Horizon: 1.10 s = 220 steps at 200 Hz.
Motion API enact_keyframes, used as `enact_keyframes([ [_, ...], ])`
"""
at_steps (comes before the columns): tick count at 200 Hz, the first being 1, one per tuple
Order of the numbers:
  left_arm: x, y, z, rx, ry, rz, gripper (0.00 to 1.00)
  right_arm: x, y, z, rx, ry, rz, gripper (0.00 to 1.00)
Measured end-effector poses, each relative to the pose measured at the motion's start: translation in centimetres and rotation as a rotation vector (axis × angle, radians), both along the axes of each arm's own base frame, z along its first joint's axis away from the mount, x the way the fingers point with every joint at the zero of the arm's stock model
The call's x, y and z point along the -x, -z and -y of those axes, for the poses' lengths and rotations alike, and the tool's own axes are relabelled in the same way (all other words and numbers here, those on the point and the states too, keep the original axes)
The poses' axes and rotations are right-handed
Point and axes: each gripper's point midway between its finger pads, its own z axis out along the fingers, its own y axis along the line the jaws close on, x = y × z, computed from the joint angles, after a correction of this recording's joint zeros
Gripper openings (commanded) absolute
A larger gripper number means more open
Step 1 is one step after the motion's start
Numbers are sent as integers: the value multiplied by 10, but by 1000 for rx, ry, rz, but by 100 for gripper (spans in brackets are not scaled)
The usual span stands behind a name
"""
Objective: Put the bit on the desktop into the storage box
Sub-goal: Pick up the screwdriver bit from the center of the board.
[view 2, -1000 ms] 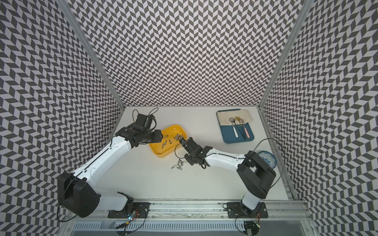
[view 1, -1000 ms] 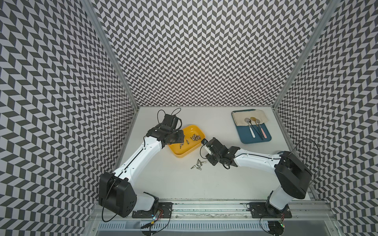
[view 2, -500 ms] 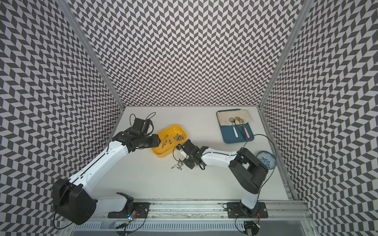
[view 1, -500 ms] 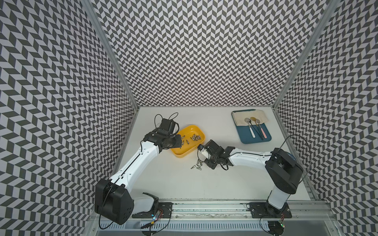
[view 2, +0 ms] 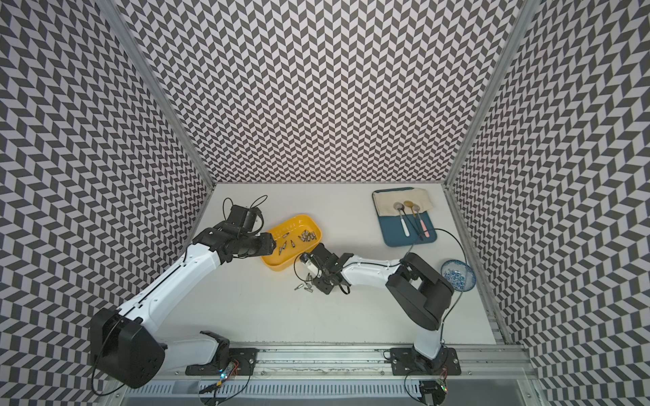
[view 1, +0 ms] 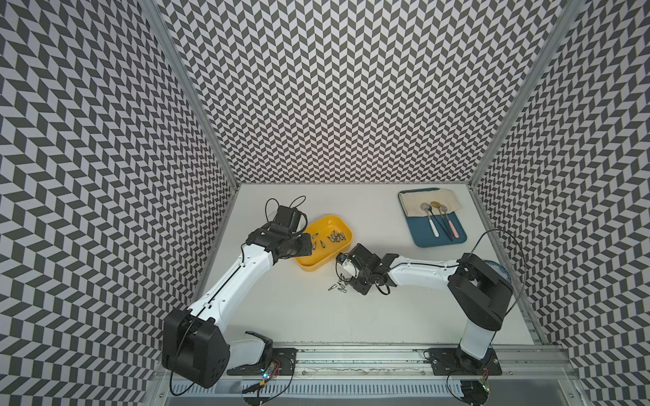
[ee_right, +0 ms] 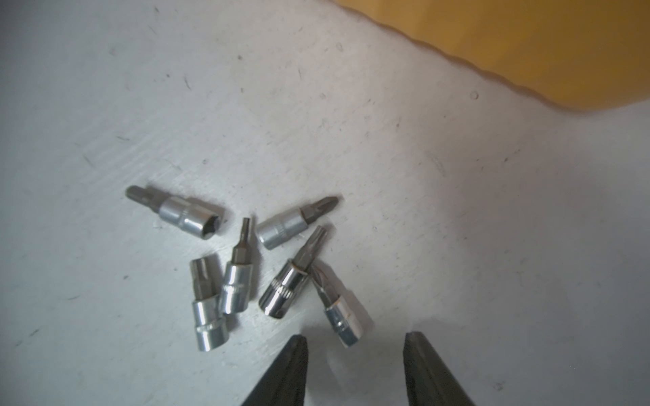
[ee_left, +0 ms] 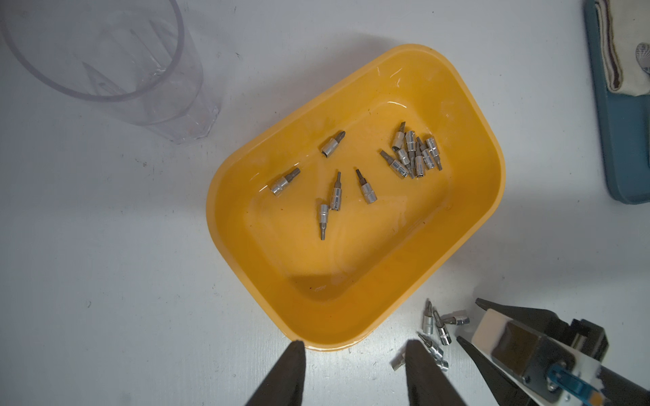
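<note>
The yellow storage box [view 1: 318, 262] [view 2: 281, 263] [ee_left: 467, 225] lies on the white desktop [view 1: 351, 316] with several silver bits [ee_left: 411, 151] inside. Several more bits [view 1: 337, 286] [view 2: 303, 287] [ee_right: 239, 277] [ee_left: 436, 327] lie in a loose cluster on the desktop just in front of the box. My right gripper [ee_right: 355, 337] [view 1: 346, 279] hovers low over this cluster, open, its tips either side of the nearest bit [ee_right: 339, 316] and holding nothing. My left gripper [ee_left: 353, 346] [view 1: 306, 242] hangs open and empty over the box's left end.
A clear glass cup [ee_left: 116, 66] stands left of the box, under the left arm. At the back right a blue tray [view 1: 420, 232] holds a cloth and spoons. A blue patterned bowl [view 2: 457, 276] sits by the right arm's base. An aluminium rail [view 1: 351, 355] runs along the front edge.
My right gripper has drawn back and down from the box's corner to the bits on the desktop. My left gripper has drawn back a little toward the box's left end.
</note>
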Motion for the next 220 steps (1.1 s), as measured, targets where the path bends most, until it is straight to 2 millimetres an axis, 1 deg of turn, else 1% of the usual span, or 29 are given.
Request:
enact_keyframes([
  [32,4,-1,-2,1,-2,3,50,-1,-1,-5,-5,-5,-1,47],
  [65,6,2,-6,-1,-10,-2,50,-2,0,-12,-11,-14,-7,42],
  [129,9,2,-7,3,-10,-5,50,-2,1,-16,-16,-21,-15,24],
  [170,14,6,-7,7,-6,-16,50,-1,2,-16,-14,-22,-21,15],
  [185,17,9,-7,9,-4,-23,50,0,1,-16,-11,-21,-22,9],
  [196,19,11,-7,11,-1,-28,50,0,1,-16,-12,-16,-25,0],
  [220,24,15,-9,9,-3,-36,50,2,0,-15,-9,-12,-43,0],
])
